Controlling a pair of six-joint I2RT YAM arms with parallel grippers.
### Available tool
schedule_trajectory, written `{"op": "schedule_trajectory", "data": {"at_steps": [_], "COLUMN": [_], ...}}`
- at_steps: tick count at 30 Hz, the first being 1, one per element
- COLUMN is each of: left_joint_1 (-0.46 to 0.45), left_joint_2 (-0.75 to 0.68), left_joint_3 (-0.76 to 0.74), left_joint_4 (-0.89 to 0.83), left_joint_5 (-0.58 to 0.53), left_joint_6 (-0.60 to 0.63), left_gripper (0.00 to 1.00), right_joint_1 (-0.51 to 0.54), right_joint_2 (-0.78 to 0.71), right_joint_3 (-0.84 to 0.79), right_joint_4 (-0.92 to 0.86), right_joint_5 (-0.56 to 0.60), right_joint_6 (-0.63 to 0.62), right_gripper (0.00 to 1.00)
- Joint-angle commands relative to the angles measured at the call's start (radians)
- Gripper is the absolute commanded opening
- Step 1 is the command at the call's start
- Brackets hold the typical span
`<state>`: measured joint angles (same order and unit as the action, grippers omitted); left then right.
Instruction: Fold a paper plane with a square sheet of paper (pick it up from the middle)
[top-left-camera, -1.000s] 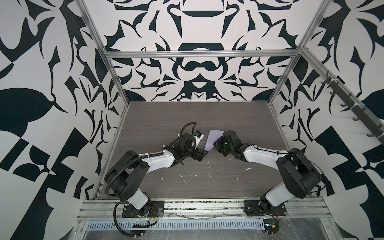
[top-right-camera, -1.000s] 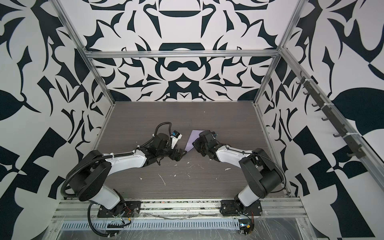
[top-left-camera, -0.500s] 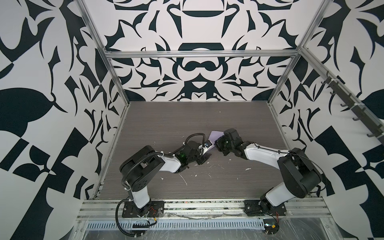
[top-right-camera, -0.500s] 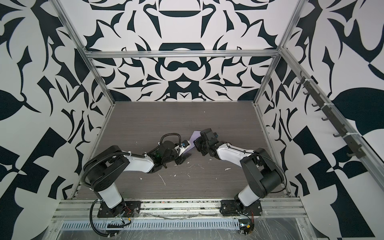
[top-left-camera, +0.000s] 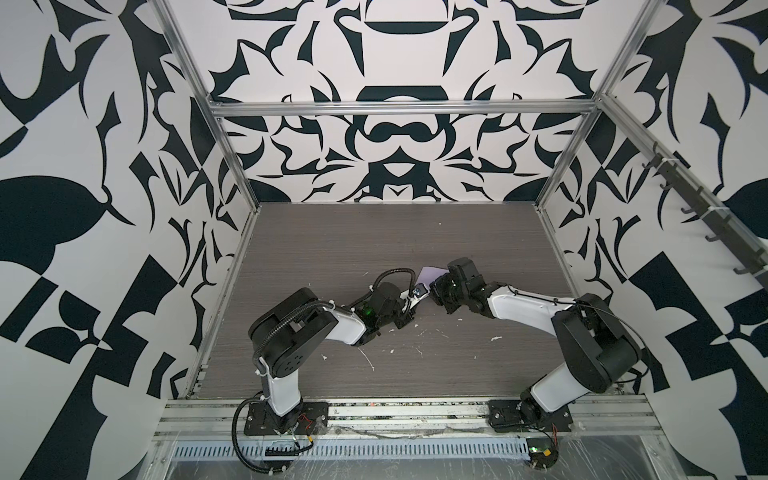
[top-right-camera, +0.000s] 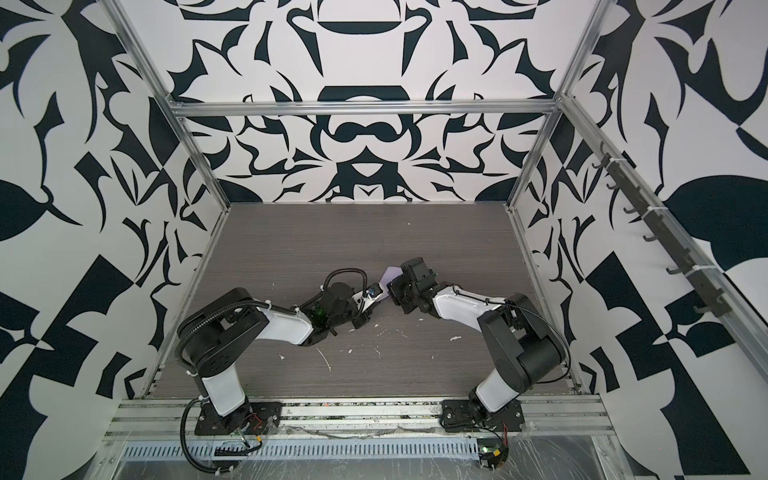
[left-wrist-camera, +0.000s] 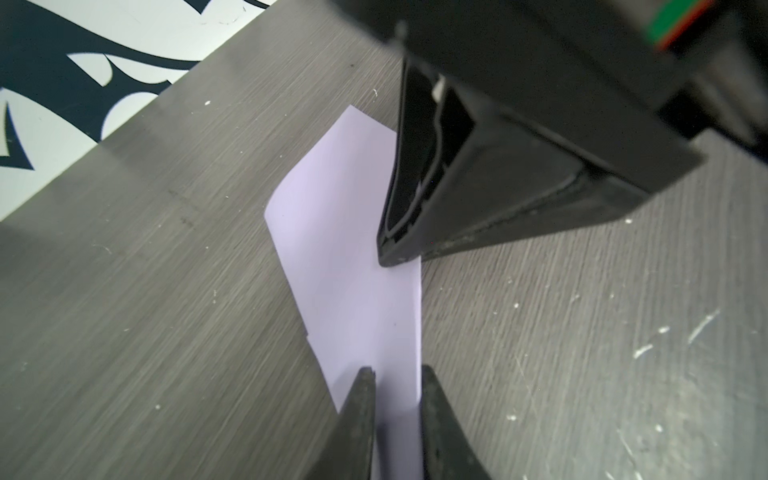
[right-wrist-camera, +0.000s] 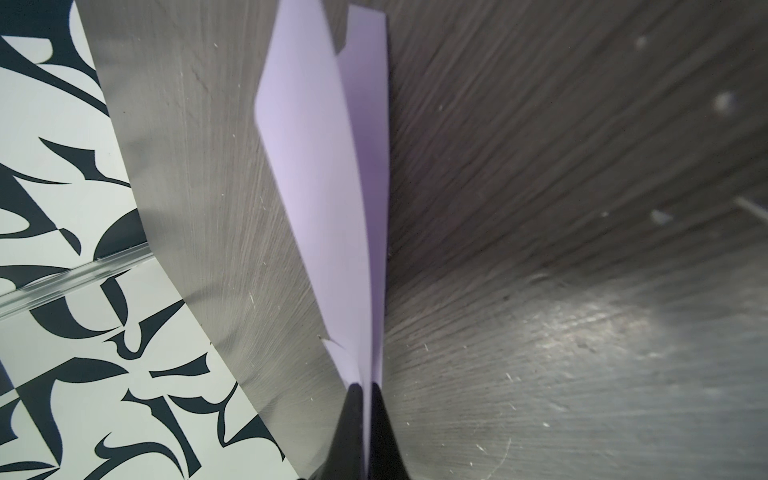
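The sheet of paper, folded into a slim lilac paper plane (right-wrist-camera: 324, 166), hangs just above the tabletop mid-table. Only a lilac corner of the plane (top-left-camera: 432, 274) (top-right-camera: 392, 274) shows behind the grippers in both top views. My right gripper (right-wrist-camera: 365, 386) is shut on its narrow end, and the layers fan out to a wider notched end. My left gripper (left-wrist-camera: 397, 374) straddles the paper plane (left-wrist-camera: 349, 249) lower down, its jaws a narrow gap apart with lilac paper between them. The right gripper's fingers (left-wrist-camera: 498, 187) pinch the paper just beyond. The two grippers (top-left-camera: 422, 297) (top-left-camera: 436, 286) almost touch.
Small white flecks (top-left-camera: 494, 338) lie scattered on the dark wood-grain table (top-left-camera: 374, 241) in front of the arms. Black-and-white patterned walls (top-left-camera: 395, 158) close in three sides. An aluminium rail (top-left-camera: 395, 409) carrying both arm bases runs along the front edge.
My left arm has raised its elbow and swung its gripper right, up to the paper beside the right gripper. Its jaws have narrowed from wide open. The right gripper keeps its hold.
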<state>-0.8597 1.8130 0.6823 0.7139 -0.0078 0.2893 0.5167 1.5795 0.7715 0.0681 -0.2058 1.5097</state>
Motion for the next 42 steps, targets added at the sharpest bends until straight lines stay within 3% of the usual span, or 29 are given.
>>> {"op": "schedule_trajectory", "data": {"at_steps": [1,7,17,21,24,32,42], "left_joint_1": [0.000,0.000,0.001,0.001,0.001,-0.001,-0.001], "left_joint_2": [0.020,0.023,0.022,0.022,0.022,-0.032,-0.017], "left_joint_3": [0.022,0.016,-0.012,-0.014,-0.017,0.000,0.018], "left_joint_4": [-0.008,-0.019,-0.030,-0.044,-0.044,-0.059,-0.061], "left_joint_5": [0.002,0.002,0.011,0.012,0.012,0.054,0.038], "left_joint_6": [0.002,-0.023,-0.031,-0.022,-0.025,-0.082,-0.098], "left_gripper": [0.17,0.13,0.14,0.15,0.16,0.34,0.26], "right_joint_1": [-0.007,-0.015,-0.032,-0.039,-0.042,-0.040,-0.040], "right_joint_2": [0.007,0.007,0.002,0.004,0.006,0.014,0.025], "right_joint_3": [0.034,0.031,0.028,0.032,0.034,0.038,0.042], "right_joint_4": [-0.002,-0.016,-0.034,-0.046,-0.047,-0.049,-0.050], "right_joint_5": [-0.021,-0.027,-0.043,-0.049,-0.049,-0.051,-0.061], "right_joint_6": [0.006,-0.008,-0.013,-0.013,-0.016,-0.010,-0.005], "right_gripper": [0.12,0.23,0.25,0.20,0.11,0.05,0.05]}}
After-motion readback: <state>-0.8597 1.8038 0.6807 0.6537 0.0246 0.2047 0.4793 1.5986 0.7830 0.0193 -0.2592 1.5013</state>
